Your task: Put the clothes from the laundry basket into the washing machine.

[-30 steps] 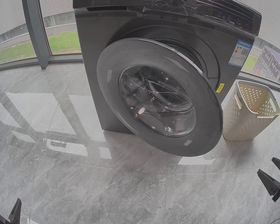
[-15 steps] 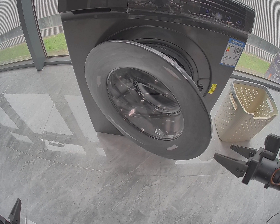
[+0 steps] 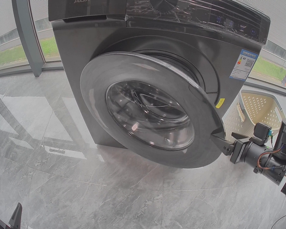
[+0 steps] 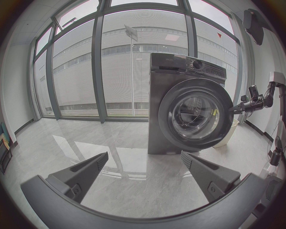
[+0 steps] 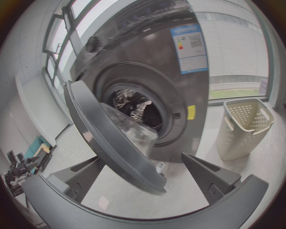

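Observation:
The grey washing machine stands ahead with its round door swung partly open. Dark and light clothes lie inside the drum. A cream laundry basket stands on the floor right of the machine, and its visible inside looks bare. My right gripper is open at the door's free right edge, and in the right wrist view that edge sits between its fingers. My left gripper hangs open low at the near left, far from the machine.
Grey polished floor stretches wide in front of the machine. Tall windows and a dark pillar stand behind and to the left. The basket sits close beside my right arm.
My right arm has swung in from the right edge leftward to the door's rim. The head view has shifted and drawn closer to the machine. My left gripper has stayed put.

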